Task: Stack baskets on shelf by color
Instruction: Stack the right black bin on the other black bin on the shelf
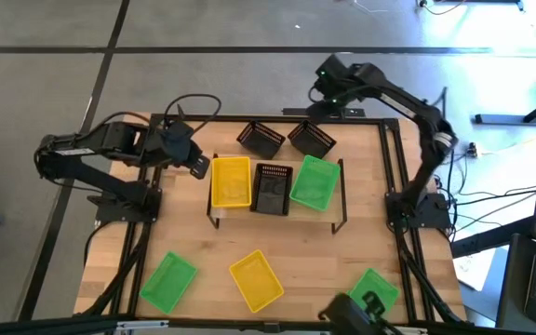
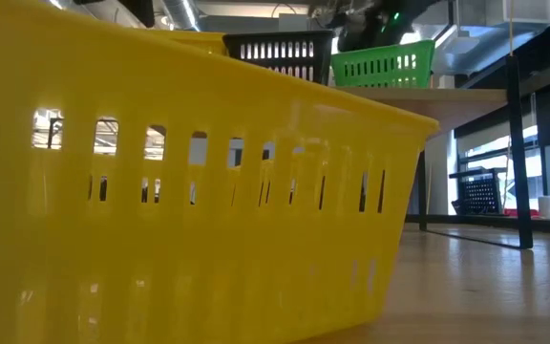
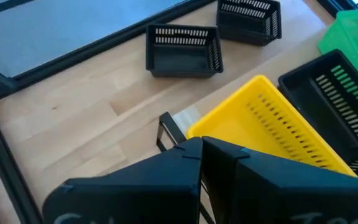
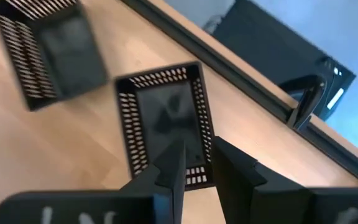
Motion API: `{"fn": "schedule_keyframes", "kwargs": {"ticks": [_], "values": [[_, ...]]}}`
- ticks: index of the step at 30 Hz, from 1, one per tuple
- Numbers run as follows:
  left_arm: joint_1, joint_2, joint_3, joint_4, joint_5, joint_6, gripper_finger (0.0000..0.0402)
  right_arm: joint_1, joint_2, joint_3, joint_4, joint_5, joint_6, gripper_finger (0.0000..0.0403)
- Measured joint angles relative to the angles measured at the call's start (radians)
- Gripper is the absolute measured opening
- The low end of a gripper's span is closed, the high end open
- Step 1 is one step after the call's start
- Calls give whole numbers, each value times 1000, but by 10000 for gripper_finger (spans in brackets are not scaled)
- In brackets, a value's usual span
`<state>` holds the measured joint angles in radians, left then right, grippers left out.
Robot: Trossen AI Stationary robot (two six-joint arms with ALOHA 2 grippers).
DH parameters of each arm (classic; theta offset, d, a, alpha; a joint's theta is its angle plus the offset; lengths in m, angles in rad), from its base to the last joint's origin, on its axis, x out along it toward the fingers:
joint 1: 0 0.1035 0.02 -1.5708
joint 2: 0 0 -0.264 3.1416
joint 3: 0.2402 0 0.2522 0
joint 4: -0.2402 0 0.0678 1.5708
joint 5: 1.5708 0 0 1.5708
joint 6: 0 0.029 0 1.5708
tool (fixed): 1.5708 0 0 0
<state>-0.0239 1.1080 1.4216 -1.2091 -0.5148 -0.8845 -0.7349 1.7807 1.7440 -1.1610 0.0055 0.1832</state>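
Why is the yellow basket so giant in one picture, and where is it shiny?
Low view: the yellow basket sits right by the camera, with daylight glowing through its slots. High view: glare on the floor at the top right.

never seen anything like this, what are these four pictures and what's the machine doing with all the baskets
It is a robot with two dark arms at a wooden table, seen by four cameras at once. One looks straight down, one sits at table height, partly blocked by a yellow basket, and one rides on each wrist.

A low shelf holds a yellow basket, a black basket and a green basket. Two more black baskets lie behind it. Nearer the front lie two green ones and a yellow one.

The left end effector is beside the shelf's yellow basket. The right end effector hovers over a black basket. Neither holds anything.
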Motion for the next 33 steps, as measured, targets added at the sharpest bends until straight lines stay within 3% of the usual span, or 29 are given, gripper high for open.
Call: {"fn": "schedule_keyframes", "kwargs": {"ticks": [15,19,33], "values": [[59,0,0,60,31,5,0,-11,254,0,123,-24,-116,76],[61,0,0,60,31,5,0,-13,274,0,173,24,-126,76],[61,1,0,59,31,5,0,-33,314,0,156,27,-169,76]]}}
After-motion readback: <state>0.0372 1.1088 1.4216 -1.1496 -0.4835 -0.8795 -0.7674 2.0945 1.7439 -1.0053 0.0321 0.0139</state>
